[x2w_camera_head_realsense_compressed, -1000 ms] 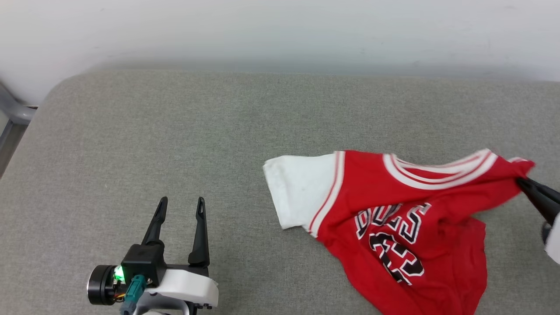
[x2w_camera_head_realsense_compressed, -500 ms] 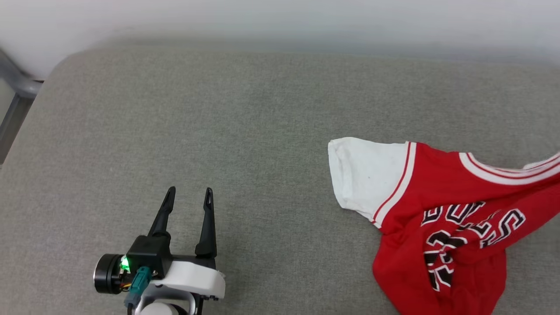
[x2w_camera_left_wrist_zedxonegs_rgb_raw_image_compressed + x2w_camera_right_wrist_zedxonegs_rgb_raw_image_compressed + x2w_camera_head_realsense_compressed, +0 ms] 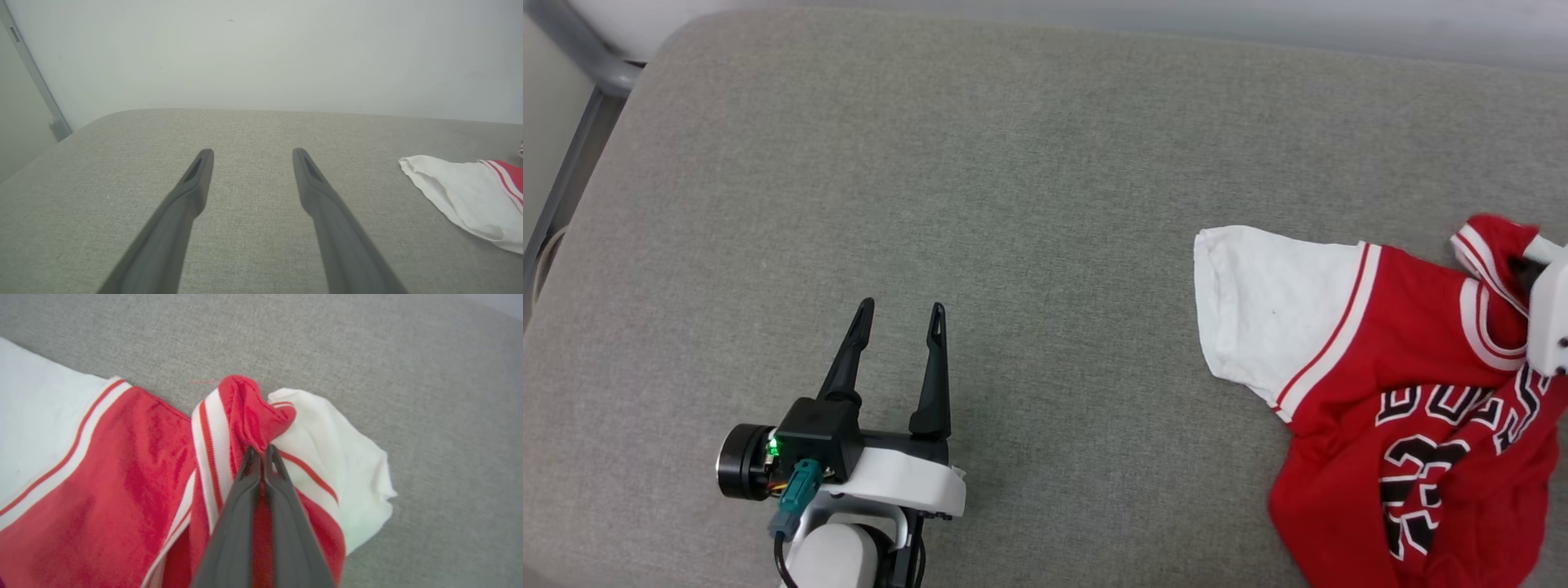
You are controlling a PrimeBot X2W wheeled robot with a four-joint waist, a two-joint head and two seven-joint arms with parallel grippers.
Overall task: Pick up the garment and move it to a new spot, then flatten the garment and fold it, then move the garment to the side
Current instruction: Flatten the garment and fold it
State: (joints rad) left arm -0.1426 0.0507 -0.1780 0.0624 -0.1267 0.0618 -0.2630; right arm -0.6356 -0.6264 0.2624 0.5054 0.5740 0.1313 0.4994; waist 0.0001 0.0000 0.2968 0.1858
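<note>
Garment grip: the right hand [image 3: 261, 451] was clamped on bunched red cloth at the collar of the garment [image 3: 1372, 351].
Garment place: it lay crumpled toward the right edge of the worktop [image 3: 1013, 163].
Left hand [image 3: 902, 306]: fingers apart, empty, near the front edge.
Progress: the move was apparently underway; flattening, folding and setting aside remained.
Change: a second earlier the collar was stretched wide and the garment was nearer the left hand; the camera had shifted too.

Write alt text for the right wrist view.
The right gripper, shut, pinches a bunched red fold of the garment beside its striped trim. The garment lies crumpled on a grey cloth-covered tabletop, a white sleeve beside the grip.
</note>
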